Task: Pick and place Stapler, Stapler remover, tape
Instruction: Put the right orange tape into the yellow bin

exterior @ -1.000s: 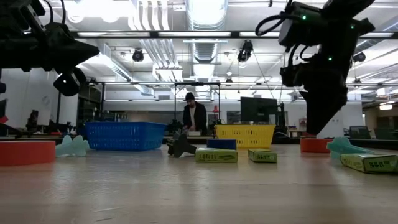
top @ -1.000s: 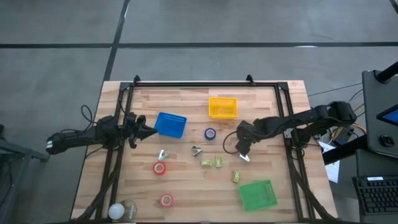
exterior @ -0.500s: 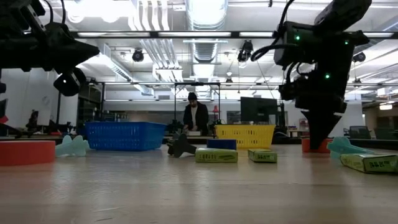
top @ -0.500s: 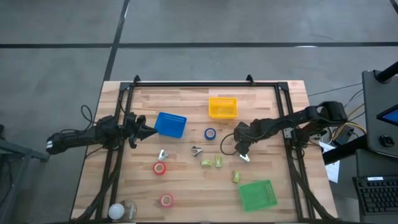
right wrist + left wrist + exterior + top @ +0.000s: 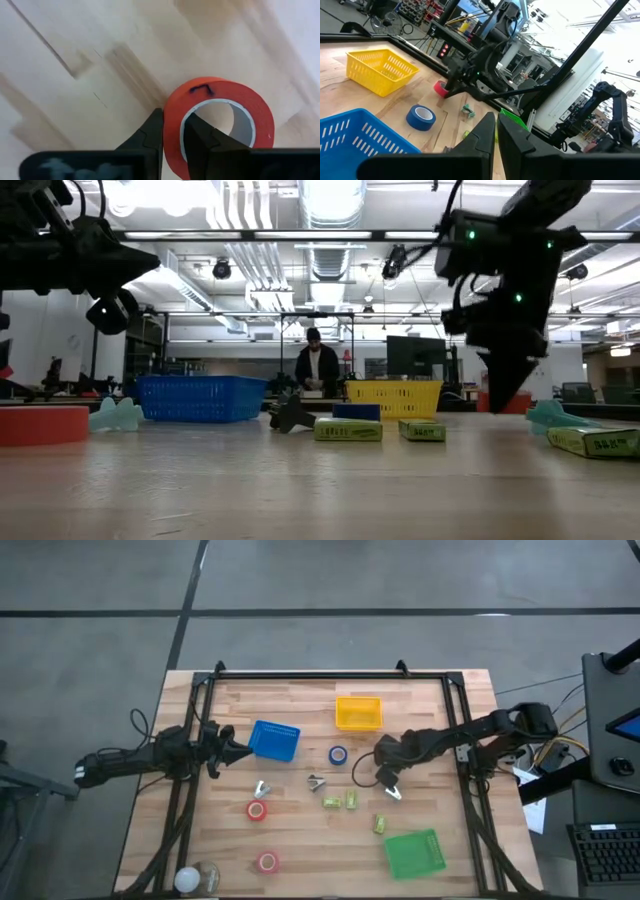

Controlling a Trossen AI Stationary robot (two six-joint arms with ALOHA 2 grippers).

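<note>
- Table (image 5: pixel 300 840): wooden top is carrying three baskets and scattered small items.
- Green basket (image 5: pixel 414 853) is sitting toward 5 o'clock of the table; blue basket (image 5: pixel 274 740) toward 10 o'clock of centre; yellow basket (image 5: pixel 358 712) toward 12 o'clock.
- Right gripper (image 5: pixel 172 131) is reaching in from 3 o'clock over the right-centre of the table. Its fingers are nearly closed and pinching the wall of a red tape roll (image 5: pixel 220 127), one finger outside the ring, one inside the pale core. In the low view the roll (image 5: pixel 512 402) is showing just above the table line behind the gripper; contact with the wood cannot be told.
- Left gripper (image 5: pixel 232 748) is waiting at 9 o'clock, tips just beside the blue basket; its fingers (image 5: pixel 485 135) are lying close together with a thin gap and nothing between them.
- Blue tape roll (image 5: pixel 338 754) is lying flat near centre, at 6 o'clock of the yellow basket.
- Two more red tape rolls (image 5: pixel 257 810) (image 5: pixel 267 862) are lying at 7 o'clock of centre.
- Green stapler boxes (image 5: pixel 340 802) are lying just past centre toward 6 o'clock.
- Person (image 5: pixel 316 370) is standing in the room beyond the table.
</note>
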